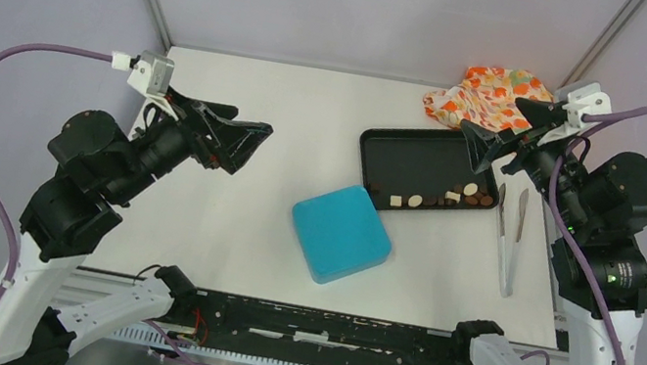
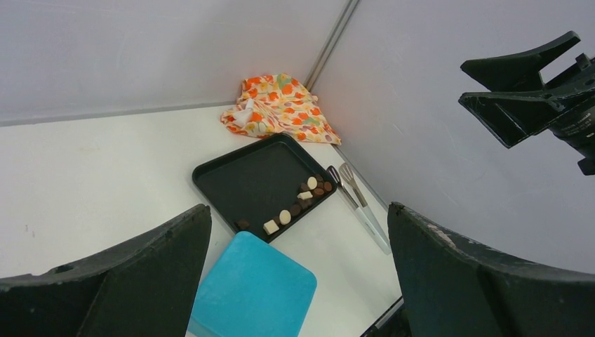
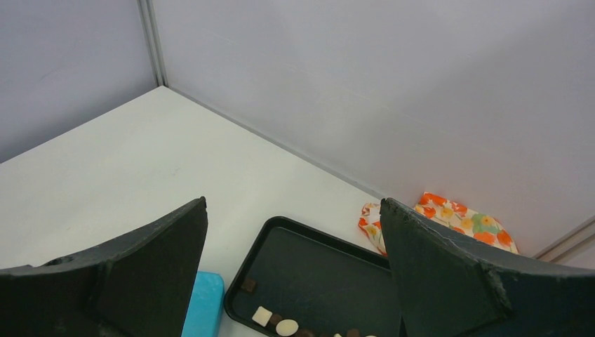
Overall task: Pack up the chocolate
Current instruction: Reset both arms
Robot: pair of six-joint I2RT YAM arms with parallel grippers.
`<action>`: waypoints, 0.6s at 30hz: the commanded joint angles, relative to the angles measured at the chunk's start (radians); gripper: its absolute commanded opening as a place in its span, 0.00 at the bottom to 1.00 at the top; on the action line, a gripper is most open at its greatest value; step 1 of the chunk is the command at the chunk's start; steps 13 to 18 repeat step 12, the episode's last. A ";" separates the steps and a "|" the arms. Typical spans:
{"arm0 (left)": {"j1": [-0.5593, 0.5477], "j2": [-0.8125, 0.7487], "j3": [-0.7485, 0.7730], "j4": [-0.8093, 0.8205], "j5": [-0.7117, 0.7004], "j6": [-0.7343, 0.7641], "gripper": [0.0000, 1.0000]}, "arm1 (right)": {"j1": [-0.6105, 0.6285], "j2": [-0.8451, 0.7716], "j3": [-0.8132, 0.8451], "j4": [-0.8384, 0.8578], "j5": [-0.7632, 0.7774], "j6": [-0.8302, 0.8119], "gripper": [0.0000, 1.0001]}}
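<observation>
chocolate (image 1: 441, 198) is all in the black tray (image 1: 408, 160), loose pieces strung along the tray's near edge and bunched toward its right corner. mix of dark brown, lighter brown and a few cream-white, some round, some square. in the left wrist view one dark piece sits a little apart at the left end of the row, next to a cream square

both sets of jaws are empty. left jaws released, spread wide, hanging above the counter (image 1: 263, 103) well left of the tray and pointed toward it; on the left wrist cam I see the whole tray framed between them. right jaws also released, wide apart, up in the air over the tray's far right corner, not touching the tray or any piece

blue box (image 1: 341, 233), rounded corners, sits flat on the counter just off the tray's near left corner; can't tell if the two touch

metal tongs (image 1: 508, 241) lie on the counter just right of the tray, open tips up by the tray's right corner, joined end running away toward the near side

orange flowery cloth (image 1: 488, 96) is crumpled just beyond the tray's far right corner, against the back wall; can't tell if it touches the rim
</observation>
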 commanded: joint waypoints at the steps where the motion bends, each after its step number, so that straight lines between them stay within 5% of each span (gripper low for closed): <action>1: 0.001 -0.006 -0.007 0.023 0.013 0.057 1.00 | -0.004 -0.007 -0.002 0.027 0.014 0.014 0.98; 18: 0.001 -0.007 -0.024 0.027 0.008 0.062 1.00 | -0.004 -0.009 -0.015 0.031 0.012 0.010 0.98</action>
